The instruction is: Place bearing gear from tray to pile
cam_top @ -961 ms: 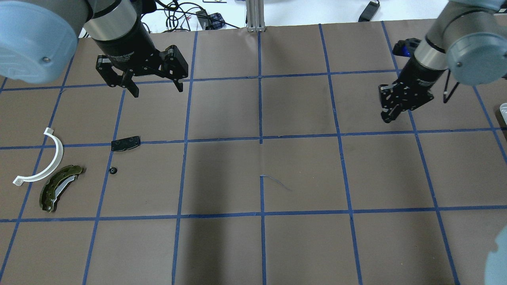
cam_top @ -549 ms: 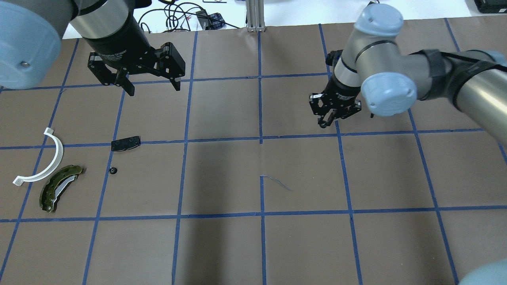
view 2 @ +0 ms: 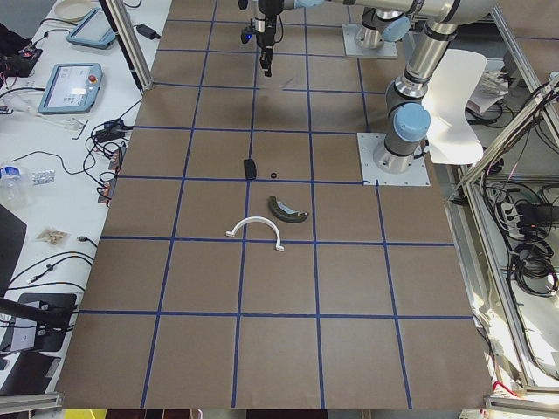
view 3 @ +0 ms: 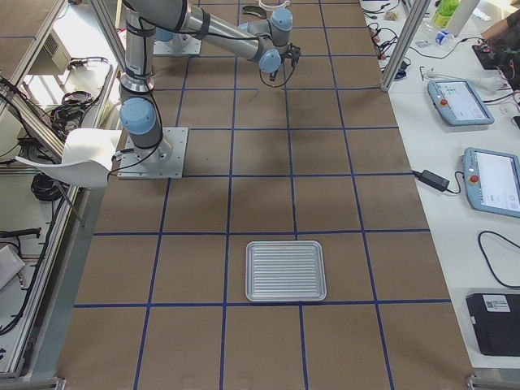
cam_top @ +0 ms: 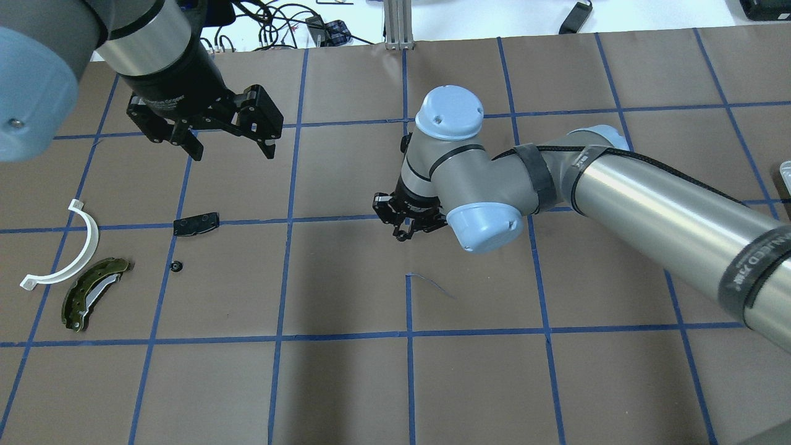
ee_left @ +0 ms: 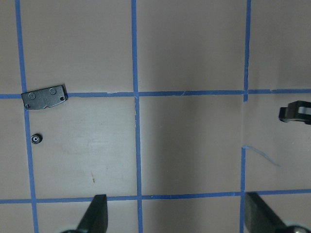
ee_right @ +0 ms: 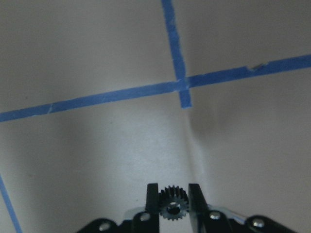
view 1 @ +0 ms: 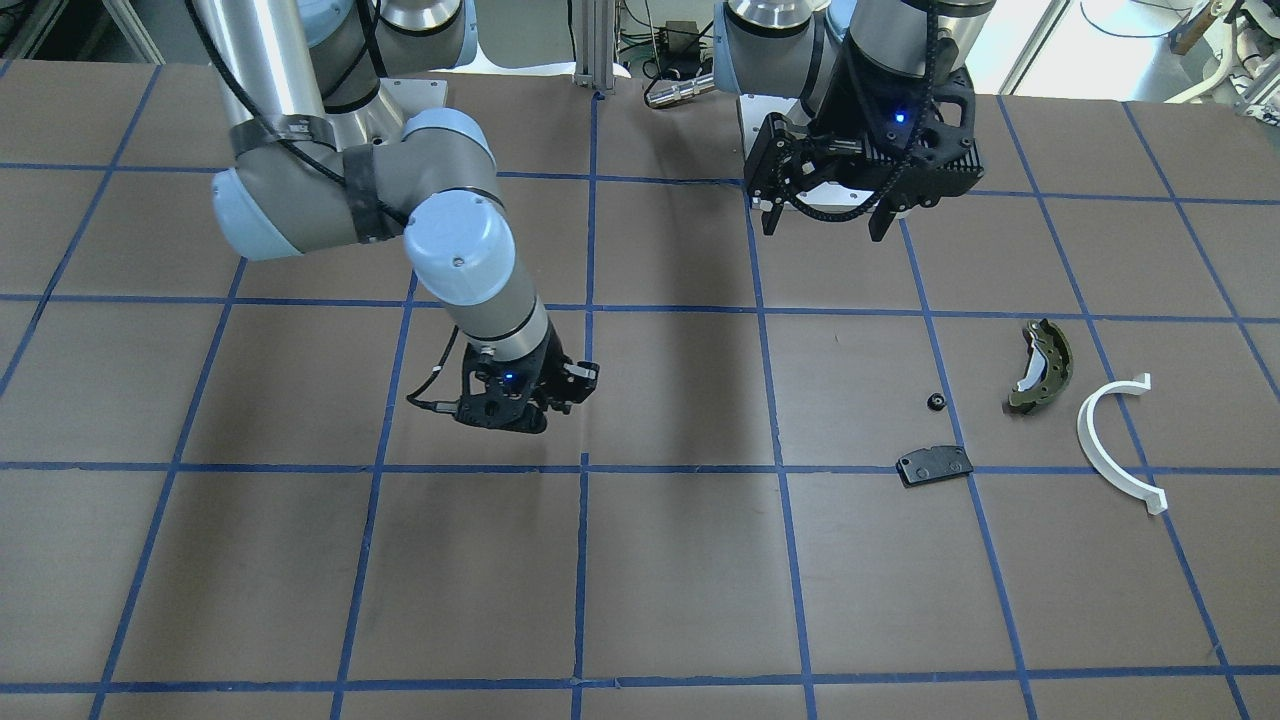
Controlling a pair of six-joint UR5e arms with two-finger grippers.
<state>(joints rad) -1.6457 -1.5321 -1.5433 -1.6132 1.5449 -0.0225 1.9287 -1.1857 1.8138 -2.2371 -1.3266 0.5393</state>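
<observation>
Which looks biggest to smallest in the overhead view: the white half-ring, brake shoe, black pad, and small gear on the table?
1. white half-ring and olive brake shoe: too alike to rank, since the ring spans slightly more but the shoe is wider.
2. black pad.
3. small black gear, clearly the smallest.

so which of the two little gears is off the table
The gear pinched in the right gripper, above the middle of the table; the other gear lies on the table beside the black pad.
</observation>
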